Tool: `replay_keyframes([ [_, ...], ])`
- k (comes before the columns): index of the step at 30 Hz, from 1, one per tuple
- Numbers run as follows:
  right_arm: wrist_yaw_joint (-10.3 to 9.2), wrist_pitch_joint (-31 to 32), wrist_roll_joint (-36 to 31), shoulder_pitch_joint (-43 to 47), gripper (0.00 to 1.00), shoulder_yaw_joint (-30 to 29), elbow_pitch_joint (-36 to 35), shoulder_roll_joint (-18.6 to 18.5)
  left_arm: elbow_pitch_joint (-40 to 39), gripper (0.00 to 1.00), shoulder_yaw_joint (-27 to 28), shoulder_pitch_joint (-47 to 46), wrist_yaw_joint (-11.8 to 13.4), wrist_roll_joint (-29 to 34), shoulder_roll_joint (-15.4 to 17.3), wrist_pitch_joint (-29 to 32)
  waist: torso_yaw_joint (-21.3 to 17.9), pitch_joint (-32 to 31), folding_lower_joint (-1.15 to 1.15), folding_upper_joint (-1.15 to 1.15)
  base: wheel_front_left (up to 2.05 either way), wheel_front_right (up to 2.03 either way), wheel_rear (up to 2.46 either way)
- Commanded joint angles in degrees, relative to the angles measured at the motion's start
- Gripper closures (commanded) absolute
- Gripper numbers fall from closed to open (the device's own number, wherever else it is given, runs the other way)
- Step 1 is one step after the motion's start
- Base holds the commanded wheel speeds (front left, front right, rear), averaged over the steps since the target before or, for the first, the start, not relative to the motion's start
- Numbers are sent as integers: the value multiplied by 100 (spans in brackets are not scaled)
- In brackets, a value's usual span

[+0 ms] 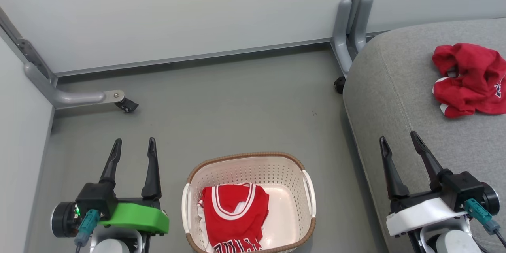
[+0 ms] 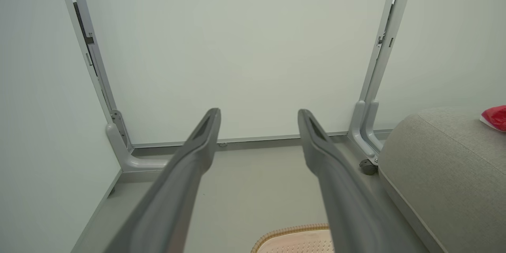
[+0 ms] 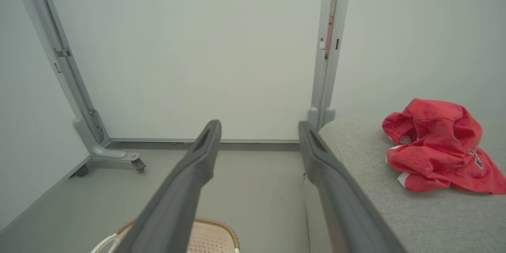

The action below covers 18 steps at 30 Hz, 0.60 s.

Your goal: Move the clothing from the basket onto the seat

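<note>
The cream perforated basket (image 1: 290, 174) with a brown rim stands on the floor at the bottom centre, and a red jersey (image 1: 235, 215) with white-striped trim and lettering lies in its left half. A crumpled red garment (image 1: 470, 79) lies on the light-grey seat (image 1: 395, 99) at the right. My left gripper (image 1: 133, 146) is open and empty, left of the basket. My right gripper (image 1: 397, 139) is open and empty over the seat's left edge. The right wrist view shows the red garment (image 3: 438, 146) on the seat (image 3: 415, 217) and the basket rim (image 3: 221, 231) below.
Pale partition panels stand behind, with grey metal feet (image 1: 75, 95) and castors (image 1: 339, 85) on the grey floor (image 1: 237, 114). A post (image 1: 352, 27) rises beside the seat's far corner. Bare floor lies between the basket and the panels.
</note>
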Motion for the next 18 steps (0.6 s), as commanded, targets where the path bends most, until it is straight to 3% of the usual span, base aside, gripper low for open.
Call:
replay_keyframes([
  [1,-4,-14,53,104,0,-20,-17,-9,2,0,0,127,-29,52,-7,5,43,-54,0,0,0,0,0],
  [18,-4,-14,227,282,0,27,104,-8,82,0,101,276,-123,143,-52,5,127,-204,0,0,0,0,0],
])
